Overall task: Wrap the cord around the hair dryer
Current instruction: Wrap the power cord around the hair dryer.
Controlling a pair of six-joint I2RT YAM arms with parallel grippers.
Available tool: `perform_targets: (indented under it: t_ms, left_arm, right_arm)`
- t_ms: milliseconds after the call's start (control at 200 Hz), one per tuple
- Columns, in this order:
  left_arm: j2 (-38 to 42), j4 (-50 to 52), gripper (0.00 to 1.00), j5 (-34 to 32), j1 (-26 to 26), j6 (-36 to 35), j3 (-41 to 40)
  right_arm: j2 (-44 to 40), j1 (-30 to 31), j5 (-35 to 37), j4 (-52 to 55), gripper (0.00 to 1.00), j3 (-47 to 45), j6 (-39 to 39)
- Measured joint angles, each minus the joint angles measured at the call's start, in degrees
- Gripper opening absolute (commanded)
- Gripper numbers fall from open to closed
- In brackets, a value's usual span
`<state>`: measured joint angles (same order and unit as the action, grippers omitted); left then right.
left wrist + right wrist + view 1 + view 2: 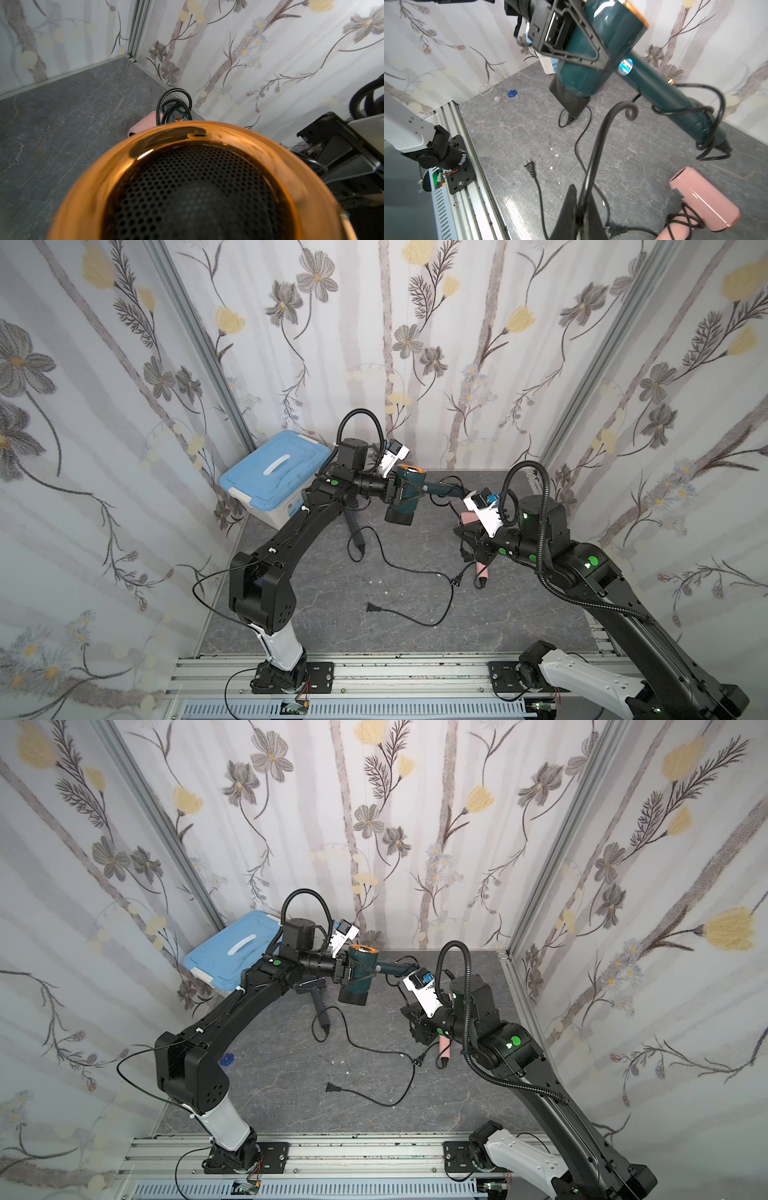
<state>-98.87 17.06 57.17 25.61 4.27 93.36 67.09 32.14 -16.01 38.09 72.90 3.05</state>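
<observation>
The teal hair dryer (409, 494) (360, 977) with a copper rear ring (93, 176) hangs above the table, its black nozzle pointing down. My left gripper (397, 494) is shut on its barrel (593, 62); its jaws are hidden in the left wrist view. The handle (675, 99) points toward the right arm. The black cord (593, 145) circles the handle's lower end in a few loose loops (709, 118) (174, 97). From there it runs down to my right gripper (579, 199) (462, 536), which is shut on it, below the handle's end.
A pink hair dryer (704, 205) (482, 572) with wrapped cord lies under the right wrist. A dark hair dryer (353, 526) lies under the left forearm; its cord trails to a plug (372, 608). A blue-lidded box (274, 479) stands back left.
</observation>
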Motion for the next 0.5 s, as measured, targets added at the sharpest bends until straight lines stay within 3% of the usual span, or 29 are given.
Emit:
perform_targets:
  t_ms: [500]
  left_arm:
    - [5.6, 13.2, 0.00, 1.3, 5.4, -10.5, -4.0]
  right_arm:
    - [9.6, -0.8, 12.2, 5.7, 0.00, 15.4, 10.7]
